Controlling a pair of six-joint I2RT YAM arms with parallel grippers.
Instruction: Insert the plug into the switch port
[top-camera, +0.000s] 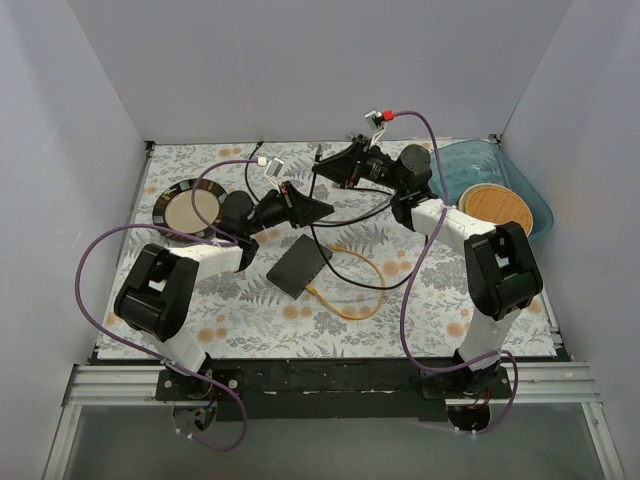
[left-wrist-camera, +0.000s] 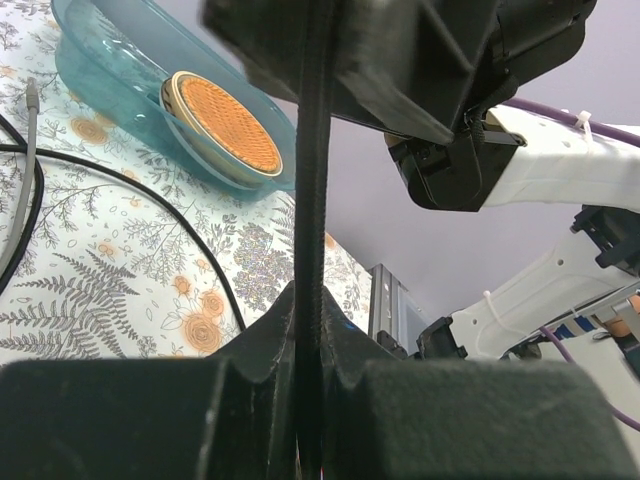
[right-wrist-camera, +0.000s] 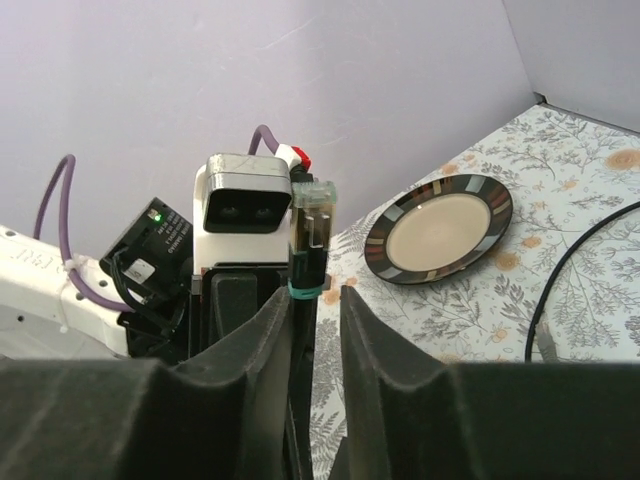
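Both arms reach inward and meet in mid-air above the counter. The left fingers pinch the black cable. The right fingers straddle the plug with a gap showing. The switch lies flat below, between the arms.

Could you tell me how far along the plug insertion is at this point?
Done: the left gripper is shut on the black cable, holding its plug upright. In hand: the right gripper brackets the plug, a gap showing on one side. Left: the switch lies flat, away from both grippers, so the plug must yet be carried to a port and pushed in.
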